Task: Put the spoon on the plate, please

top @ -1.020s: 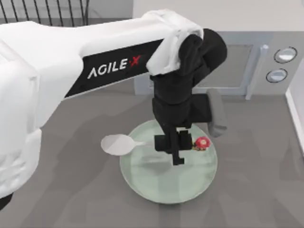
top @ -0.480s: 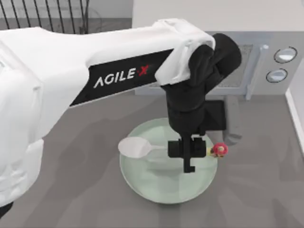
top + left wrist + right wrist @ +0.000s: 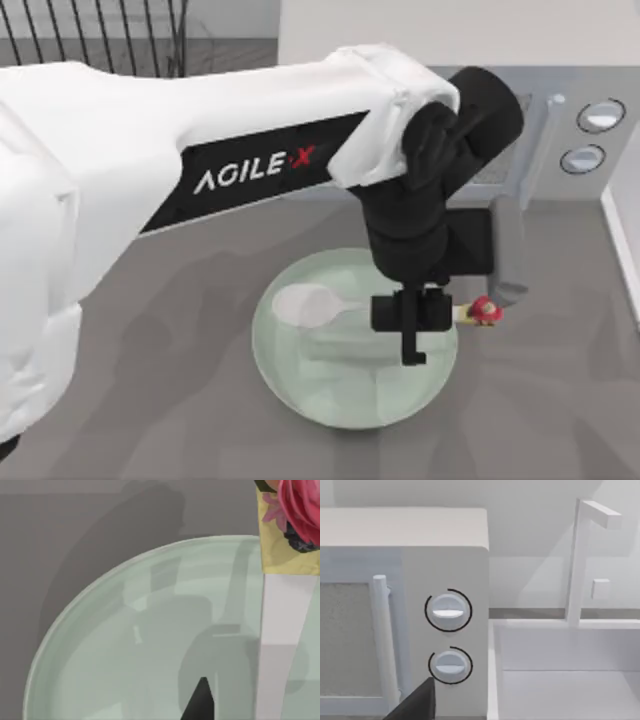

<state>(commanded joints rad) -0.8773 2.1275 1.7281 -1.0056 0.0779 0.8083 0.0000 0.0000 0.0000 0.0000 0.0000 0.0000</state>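
The pale green plate (image 3: pixel 300 395) lies in the middle of the table. My left gripper (image 3: pixel 412 320) hangs over its right half, shut on the handle of the white spoon (image 3: pixel 305 305). The spoon lies level across the plate, its bowl over the left part and its red-pink ornament (image 3: pixel 486 311) just past the right rim. Its shadow falls on the plate below. In the left wrist view the handle (image 3: pixel 285 625) and ornament (image 3: pixel 300 510) sit close above the plate (image 3: pixel 125 645). My right gripper (image 3: pixel 415 705) is parked facing the microwave.
A white microwave (image 3: pixel 520 140) with two round knobs (image 3: pixel 448 611) stands behind the plate at the back right. A white sink with a tap sits to its right. A dark wire rack (image 3: pixel 100 30) is at the back left.
My left gripper has carried the spoon to the right. The spoon's bowl has come from beyond the plate's left rim to over the plate, and the ornament now passes the right rim.
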